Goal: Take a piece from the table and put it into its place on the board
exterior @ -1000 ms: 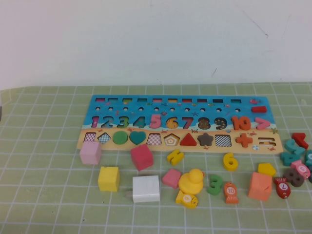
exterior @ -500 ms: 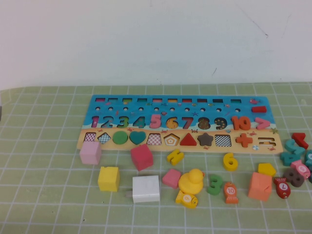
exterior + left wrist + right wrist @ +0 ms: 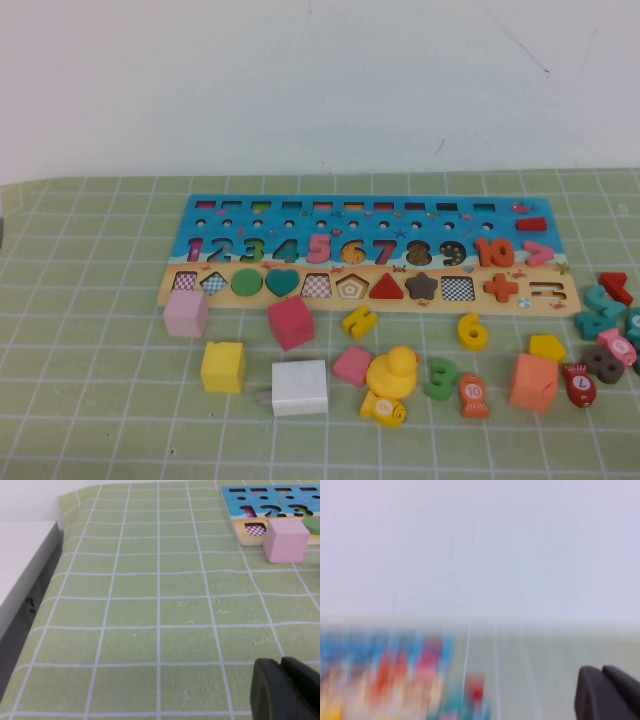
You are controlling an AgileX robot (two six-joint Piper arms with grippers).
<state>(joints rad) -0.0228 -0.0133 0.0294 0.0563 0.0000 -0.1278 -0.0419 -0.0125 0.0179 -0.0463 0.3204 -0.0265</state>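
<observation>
Left gripper (image 3: pixel 287 690): only a dark finger tip shows at the edge of its wrist view, low over bare green grid mat (image 3: pixel 150 605); shut on nothing. Ahead of it and off to one side, a pink cube (image 3: pixel 285 540) sits touching the near edge of the board (image 3: pixel 260 500), at the board's left end. It is out of the high view.

Board (image 3: pixel 370 215) lies flat across the mat, blue numeral band behind, tan shape strip in front. The piece, a yellow 6 (image 3: pixel 472 331), rests on the mat just in front of the tan strip, toward its right end, near a yellow pentagon (image 3: pixel 547 347) and a green 3 (image 3: pixel 440 379).

Right gripper (image 3: pixel 610 692): dark tip only, wrist view blurred; shut on nothing. Board colours smear well ahead of it. Neither gripper is near the piece.
</observation>
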